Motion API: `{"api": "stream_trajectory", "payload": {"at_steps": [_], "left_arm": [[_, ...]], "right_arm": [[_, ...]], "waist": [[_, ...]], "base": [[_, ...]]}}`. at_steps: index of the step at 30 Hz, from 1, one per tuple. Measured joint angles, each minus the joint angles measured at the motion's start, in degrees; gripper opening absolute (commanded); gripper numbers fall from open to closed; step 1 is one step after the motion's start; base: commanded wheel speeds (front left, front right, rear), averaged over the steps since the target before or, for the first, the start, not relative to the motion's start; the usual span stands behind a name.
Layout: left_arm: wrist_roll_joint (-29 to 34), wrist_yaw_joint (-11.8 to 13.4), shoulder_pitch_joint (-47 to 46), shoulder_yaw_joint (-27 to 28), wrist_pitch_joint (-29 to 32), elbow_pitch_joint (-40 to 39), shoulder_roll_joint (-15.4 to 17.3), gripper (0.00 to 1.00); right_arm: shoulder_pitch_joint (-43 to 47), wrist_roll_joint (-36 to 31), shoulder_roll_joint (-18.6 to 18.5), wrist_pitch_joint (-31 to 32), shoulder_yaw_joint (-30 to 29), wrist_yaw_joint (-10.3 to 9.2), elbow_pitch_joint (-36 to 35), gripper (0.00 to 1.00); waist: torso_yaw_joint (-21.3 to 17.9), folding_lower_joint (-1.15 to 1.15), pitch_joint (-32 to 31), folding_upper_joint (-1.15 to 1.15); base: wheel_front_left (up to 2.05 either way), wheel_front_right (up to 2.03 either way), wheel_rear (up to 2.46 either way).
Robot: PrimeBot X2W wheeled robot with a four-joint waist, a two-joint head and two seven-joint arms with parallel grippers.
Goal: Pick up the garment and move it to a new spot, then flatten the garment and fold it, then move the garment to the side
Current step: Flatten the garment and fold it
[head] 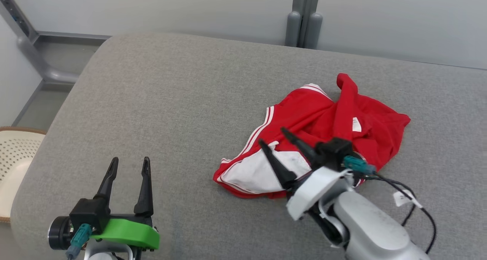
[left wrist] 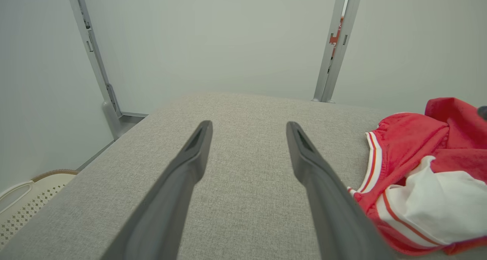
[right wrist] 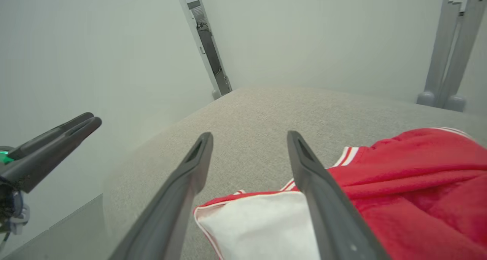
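Hanging spread just over the red-and-white garment (head: 323, 115), the right claw (head: 272, 136) pinches nothing. Well to its left, the left claw (head: 130, 159) stands spread too.

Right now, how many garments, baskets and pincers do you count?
garment: 1
basket: 1
pincers: 2, left pincer and right pincer, both open
total: 4

Grey fabric surface (head: 182, 100) w/ cream perforated basket (head: 15, 153) off its left edge; grey posts (head: 304, 24) behind, by pale wall.
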Motion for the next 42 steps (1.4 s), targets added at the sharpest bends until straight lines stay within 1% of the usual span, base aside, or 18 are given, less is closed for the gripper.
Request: {"api": "stream_trajectory", "payload": {"at_steps": [4, 11, 12, 15, 20, 22, 29, 33, 38, 42], "left_arm": [[0.4, 0.0, 0.3, 0.2, 0.0, -0.3, 0.0, 1.00], [0.7, 0.0, 0.5, -0.2, 0.0, -0.4, 0.0, 1.00], [0.9, 0.0, 0.5, -0.2, 0.0, -0.3, 0.0, 1.00], [1.0, 0.0, 0.5, -0.4, 0.0, -0.3, 0.1, 1.00], [1.0, 0.0, 0.1, -2.0, 0.0, -0.2, 0.6, 1.00], [1.1, 0.0, -0.8, -3.8, 0.0, 0.2, 1.1, 1.00], [0.9, 0.0, -6.9, -12.7, 0.0, 3.4, 3.1, 1.00], [-0.1, 0.0, -10.6, -16.5, 0.0, 6.9, 3.9, 1.00], [-1.7, 0.0, -14.2, -20.9, 0.0, 13.6, 5.2, 1.00], [-3.2, 0.0, -16.9, -23.6, 0.0, 18.8, 5.5, 1.00]], "right_arm": [[3.9, -3.2, -2.6, 0.0, -8.0, 0.00, -4.9, 1.00], [12.2, -7.3, -3.7, 0.0, -19.6, -0.01, -12.3, 1.00], [17.4, -9.7, -3.7, 0.0, -24.3, 0.00, -15.3, 1.00], [20.0, -10.7, -3.4, 0.0, -25.5, 0.00, -16.4, 1.00], [20.8, -11.7, -2.2, 0.0, -26.5, 0.00, -17.7, 1.00], [20.8, -11.8, -1.9, 0.0, -26.7, 0.00, -17.9, 1.00], [21.1, -12.7, -1.6, 0.0, -26.7, 0.00, -18.0, 1.00], [20.7, -12.7, -1.5, 0.0, -26.6, 0.00, -17.9, 1.00], [20.0, -12.7, -1.3, 0.0, -26.9, 0.00, -17.8, 1.00], [19.9, -12.7, -1.3, 0.0, -27.2, 0.00, -17.8, 1.00]], "waist": [[-1.9, 0.00, -0.5, 0.00], [-5.3, 0.00, -1.2, 0.00], [-7.1, 0.00, -1.5, 0.00], [-8.5, 0.00, -1.7, 0.00], [-10.8, 0.00, -1.9, 0.00], [-11.5, 0.00, -1.9, 0.00], [-13.9, 0.00, -1.2, 0.00], [-15.6, 0.00, -0.4, 0.00], [-17.9, 0.00, 0.9, 0.00], [-19.6, 0.00, 2.2, 0.00]], "base": [[0.00, 0.00, 0.00], [0.00, 0.00, 0.00], [0.00, 0.00, 0.00], [0.00, 0.00, 0.00], [0.00, 0.00, 0.00], [0.00, 0.00, 0.00], [0.00, 0.00, 0.00], [0.00, 0.00, 0.00], [0.00, 0.00, 0.00], [0.00, 0.00, 0.00]]}}
